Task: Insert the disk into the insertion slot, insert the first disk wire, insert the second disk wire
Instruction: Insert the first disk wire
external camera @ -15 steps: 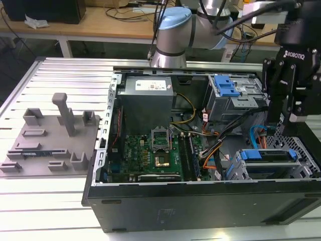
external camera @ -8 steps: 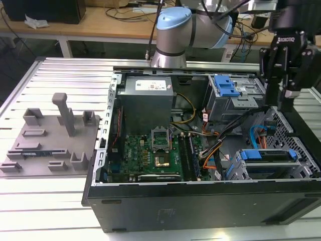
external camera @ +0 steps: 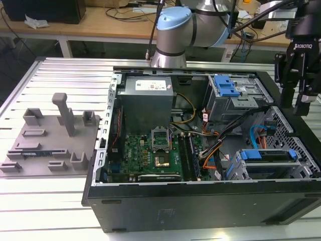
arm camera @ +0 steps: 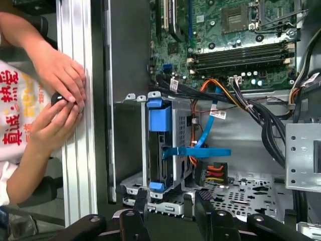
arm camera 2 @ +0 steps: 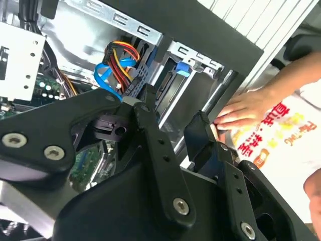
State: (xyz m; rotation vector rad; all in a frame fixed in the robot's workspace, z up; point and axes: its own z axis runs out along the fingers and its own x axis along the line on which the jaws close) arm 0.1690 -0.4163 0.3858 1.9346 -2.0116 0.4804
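Fingers: the gripper (arm camera: 170, 197) is hanging over the open computer case (external camera: 200, 201); its 2 fingers (arm camera: 134, 216) are standing apart and are holding nothing.
Disk: the disk (arm camera: 159, 138) is sitting on its edge inside the insertion slot (arm camera: 176, 120); its blue frame is showing at both ends; I think it is sitting all the way in.
Which way: in the first wrist view the disk is lying straight in front of the gap between the 2 fingers, near the tips but not touching them; its long side is running away from the fingers, in line with that gap; in the exterior view the gripper is hanging high at the exterior view's right, and the disk is lying lower down, close to the case's front wall.
Wires: a flat blue wire (arm camera: 200, 150) is crossing out from the disk's side; a plug with red, yellow and orange wires (arm camera: 213, 173) is lying just beside the slot; I cannot tell if either 1 is plugged in.
Person: 2 hands (arm camera: 60, 73) are resting on the surface (arm camera: 75, 175) beside the case, well apart from the fingers.
Work: step 1 is looking done; the 2 wire steps are not showing as done.
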